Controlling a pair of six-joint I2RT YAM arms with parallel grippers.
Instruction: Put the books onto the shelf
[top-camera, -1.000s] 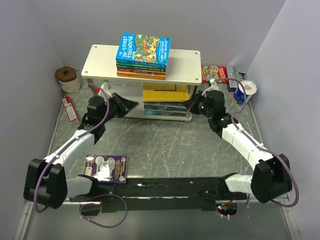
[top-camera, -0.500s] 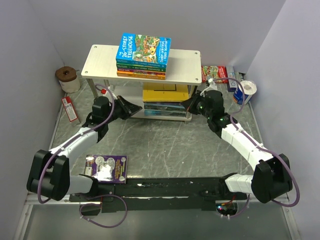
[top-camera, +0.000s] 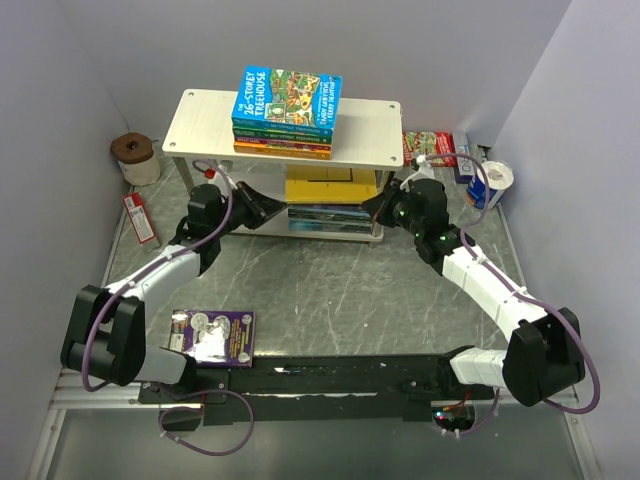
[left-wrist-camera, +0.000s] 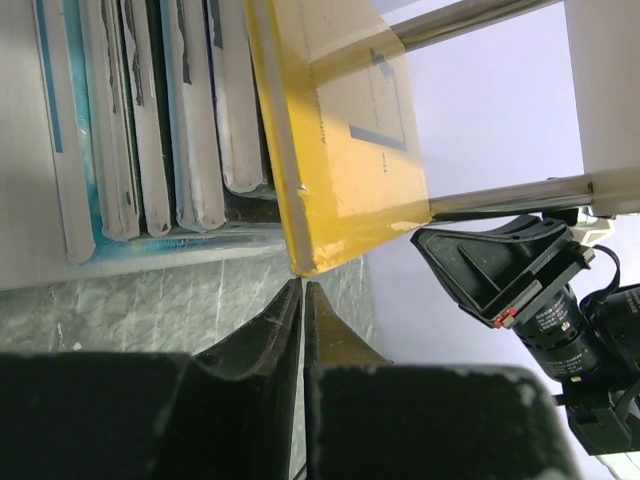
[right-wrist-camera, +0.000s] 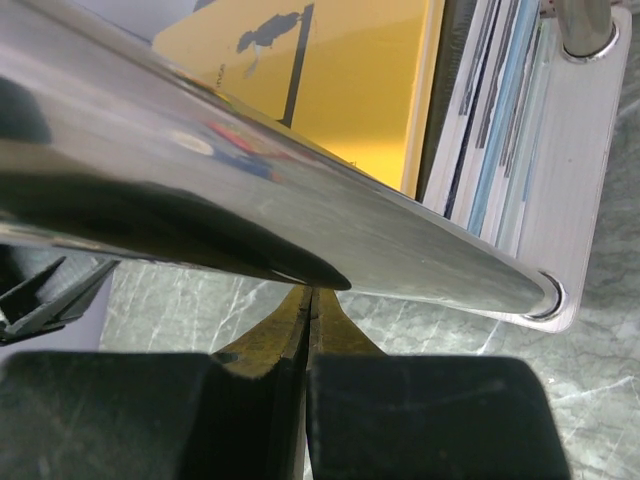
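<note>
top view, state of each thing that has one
left gripper: shut, empty, tips by the yellow book's corner
right gripper: shut, empty, at a post of the shelf
yellow book: flat, topmost on lower tier
blue Treehouse book: flat, topmost on top board
purple book: flat on the table, unshelved

The black left gripper (top-camera: 274, 208) has crept closer to the plain yellow paperback (top-camera: 330, 187). Its jaws have drawn shut.

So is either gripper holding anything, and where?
Nothing is held. The left gripper is shut, tips near the yellow book corner; the right gripper is shut beside a shelf post.
</note>
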